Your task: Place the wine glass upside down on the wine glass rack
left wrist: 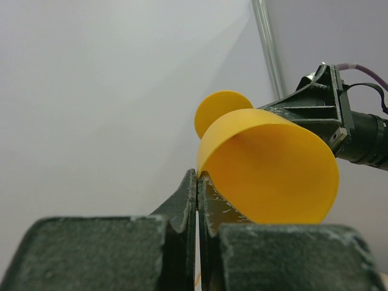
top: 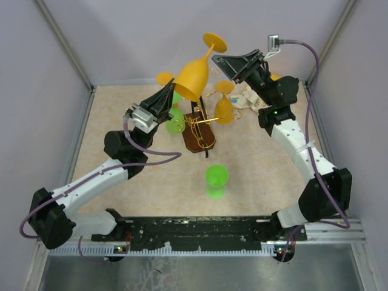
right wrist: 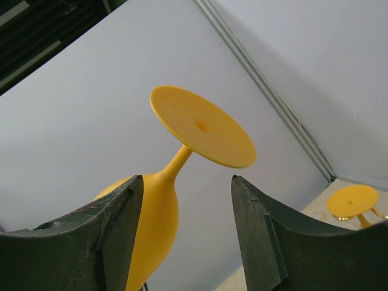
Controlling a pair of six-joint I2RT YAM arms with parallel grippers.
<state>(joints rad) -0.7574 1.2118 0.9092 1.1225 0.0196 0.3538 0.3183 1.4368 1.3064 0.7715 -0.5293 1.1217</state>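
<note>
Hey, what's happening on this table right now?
The left gripper pinches the rim of an orange wine glass, holding it foot-up above the gold wire rack on its brown wooden base. The right gripper is open just short of the stem, not touching. The glass isn't hung yet.

The wine glass (top: 195,76) is hanging foot-up, rim between the left gripper's (left wrist: 197,182) jaws, stem ahead of the right gripper's (right wrist: 186,182) jaws.

White-and-black arms (top: 91,179), purple cables (top: 316,65)
</note>
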